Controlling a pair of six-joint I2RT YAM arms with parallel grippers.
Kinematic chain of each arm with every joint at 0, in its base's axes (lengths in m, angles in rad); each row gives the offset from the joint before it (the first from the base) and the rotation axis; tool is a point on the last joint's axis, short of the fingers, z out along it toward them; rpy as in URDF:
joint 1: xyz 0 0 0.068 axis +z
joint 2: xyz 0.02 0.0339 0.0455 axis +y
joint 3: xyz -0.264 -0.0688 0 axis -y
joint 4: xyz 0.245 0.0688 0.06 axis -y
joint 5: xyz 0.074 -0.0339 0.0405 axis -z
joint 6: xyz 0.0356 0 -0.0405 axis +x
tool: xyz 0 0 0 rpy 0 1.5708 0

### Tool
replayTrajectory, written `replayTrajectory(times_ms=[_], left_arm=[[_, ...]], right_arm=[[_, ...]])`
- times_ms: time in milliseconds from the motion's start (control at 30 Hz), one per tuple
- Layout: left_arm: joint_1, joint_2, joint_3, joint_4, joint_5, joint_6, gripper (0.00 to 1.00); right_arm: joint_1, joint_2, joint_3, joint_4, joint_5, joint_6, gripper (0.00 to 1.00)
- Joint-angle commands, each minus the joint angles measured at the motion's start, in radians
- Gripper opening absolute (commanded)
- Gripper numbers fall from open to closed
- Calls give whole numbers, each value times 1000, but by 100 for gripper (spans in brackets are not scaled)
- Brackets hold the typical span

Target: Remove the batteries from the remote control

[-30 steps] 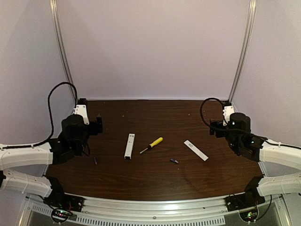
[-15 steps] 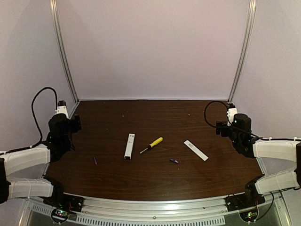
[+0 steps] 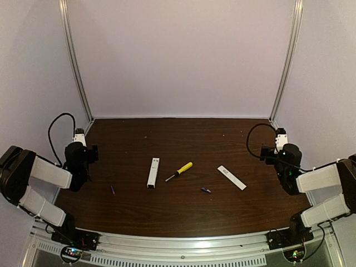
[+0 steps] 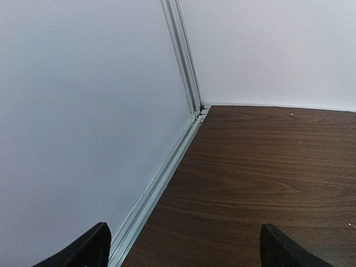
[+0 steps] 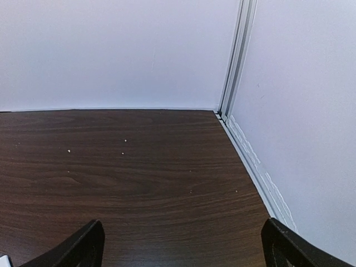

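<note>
We count two batteries (image 3: 113,189) (image 3: 206,190), one remote (image 3: 153,172), one screwdriver (image 3: 179,172) and one cover (image 3: 231,177).

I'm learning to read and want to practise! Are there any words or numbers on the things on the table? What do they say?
No text can be read in any view.
remote control: a tiny dark mark near its far end, too small to read.
white cover strip: a tiny dark mark, too small to read.
screwdriver and batteries: no lettering can be made out.
</note>
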Motion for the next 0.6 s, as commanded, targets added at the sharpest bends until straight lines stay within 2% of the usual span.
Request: replayTrajectory(times_ms=[0,167,367,567], left_arm=[[14,82,-2,243,75,96,94],[70,153,2,306,171,82,91],[90,151,32,238,221,65,91],[120,160,67,173,281,64,91]], right_arm=[[-24,30,-17,164,-50,-1,100],[-49,54,-11,198,-81,-18,100],[-73,76,-25,266,-87,-34,100],[-103,273,-92,602,-148,-45,100]])
